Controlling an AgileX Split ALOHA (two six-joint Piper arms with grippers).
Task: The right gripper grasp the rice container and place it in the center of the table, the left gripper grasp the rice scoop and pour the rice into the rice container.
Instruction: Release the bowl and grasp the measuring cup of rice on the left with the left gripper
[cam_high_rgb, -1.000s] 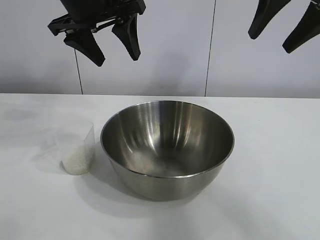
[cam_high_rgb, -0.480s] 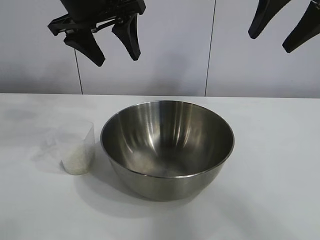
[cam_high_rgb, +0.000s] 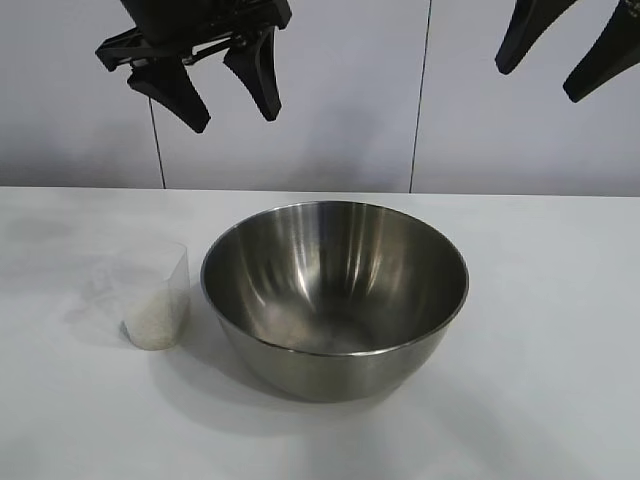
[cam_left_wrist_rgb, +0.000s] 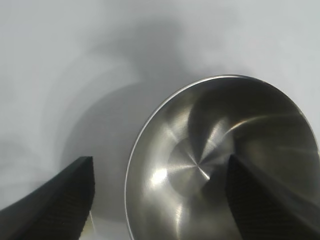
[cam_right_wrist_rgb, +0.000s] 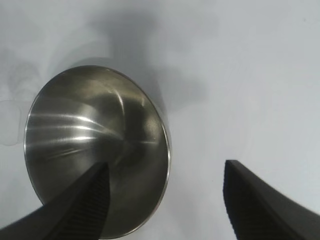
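Rice container (cam_high_rgb: 335, 295), a wide stainless-steel bowl, sat upright about mid-table (cam_high_rgb: 540, 330), empty inside as far as the exterior view and both wrist views showed. Judged from that spot, the placing step looked done, which would explain why nothing gripped it. Rice scoop (cam_high_rgb: 150, 298), a small clear plastic cup, stood upright just beside the bowl's left side, close but apparently not touching. Rice (cam_high_rgb: 152, 325) lay in the cup's bottom, a shallow layer, none seen in the bowl. So pouring not yet done.

Left gripper (cam_high_rgb: 222, 98) hung high above the table, over the gap between cup and bowl, fingers spread wide, nothing between them. Its wrist view looked down into the bowl with both fingers (cam_left_wrist_rgb: 55, 205) framing it apart. Likely placed there ready to drop onto the scoop.

Right gripper (cam_high_rgb: 560, 58) hung high near the top right of the exterior view, well apart from the bowl, fingers splayed wide and empty. Looked clear of the work area, probably to leave room for the left arm's pour.

Next move likely called for the left gripper to descend to the cup; thin plastic wall could squash or tip.
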